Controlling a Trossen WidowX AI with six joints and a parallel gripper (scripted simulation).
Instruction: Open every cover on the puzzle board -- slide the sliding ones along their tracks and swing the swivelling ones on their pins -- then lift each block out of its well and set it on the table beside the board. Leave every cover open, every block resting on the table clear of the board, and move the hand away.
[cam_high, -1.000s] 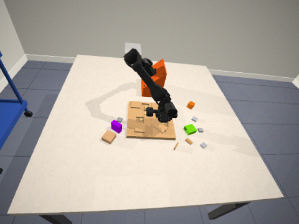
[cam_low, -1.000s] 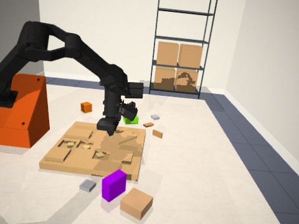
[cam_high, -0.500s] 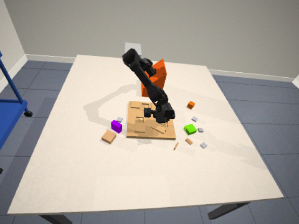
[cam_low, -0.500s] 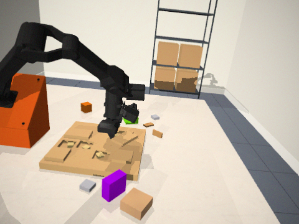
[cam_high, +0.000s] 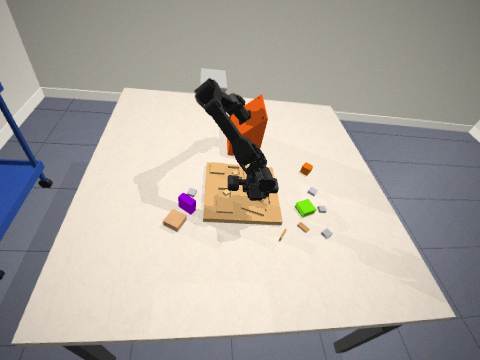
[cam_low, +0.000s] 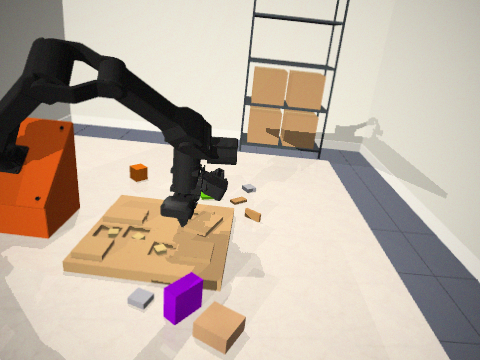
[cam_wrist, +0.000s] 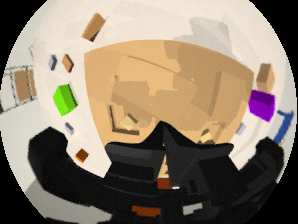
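Observation:
The tan puzzle board (cam_high: 219, 216) (cam_low: 120, 263) (cam_wrist: 176, 70) lies mid-table. Three wells near its left part stand uncovered, each with a small tan block (cam_low: 114, 231) (cam_low: 138, 235) (cam_low: 160, 247) inside. A cover (cam_low: 208, 223) near the board's far right corner lies askew. My gripper (cam_high: 233, 183) (cam_low: 179, 216) (cam_wrist: 162, 123) is shut on nothing, low over the board, its tip at the surface just left of that cover. A purple block (cam_high: 187, 202) (cam_low: 183, 298) (cam_wrist: 262, 104), a green block (cam_high: 305, 207) (cam_wrist: 64, 99) and an orange block (cam_high: 306, 168) (cam_low: 138, 172) lie on the table off the board.
A flat tan block (cam_high: 174, 219) (cam_low: 219, 327) lies beside the purple one. Small grey tiles (cam_high: 312, 191) (cam_low: 140, 298) and tan slivers (cam_high: 303, 227) (cam_low: 252, 214) are scattered around the board. The orange arm base (cam_high: 252, 122) (cam_low: 37, 175) stands behind it.

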